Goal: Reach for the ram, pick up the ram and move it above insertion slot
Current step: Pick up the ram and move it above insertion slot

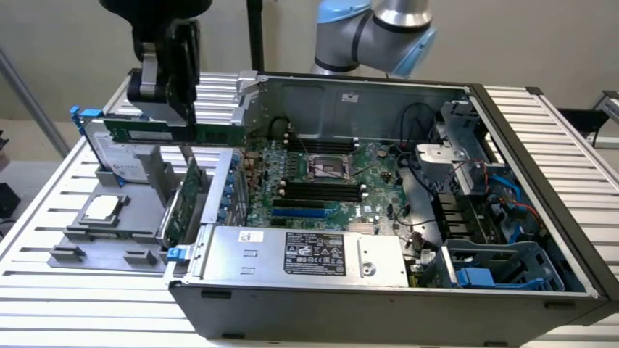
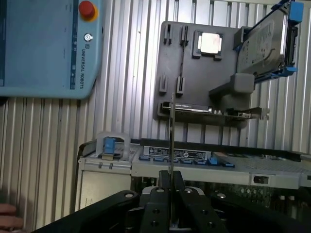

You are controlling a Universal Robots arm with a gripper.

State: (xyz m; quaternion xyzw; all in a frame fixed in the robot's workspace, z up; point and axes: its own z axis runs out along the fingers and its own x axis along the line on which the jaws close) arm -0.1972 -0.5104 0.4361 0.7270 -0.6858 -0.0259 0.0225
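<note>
I see jaws clamped on the thin green RAM stick, held level beside the open black computer case.

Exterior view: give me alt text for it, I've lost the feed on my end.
The gripper holds the ram level in the air, above the left edge of an open computer case. A grey parts tray lies on the slatted table left of the case.
</note>
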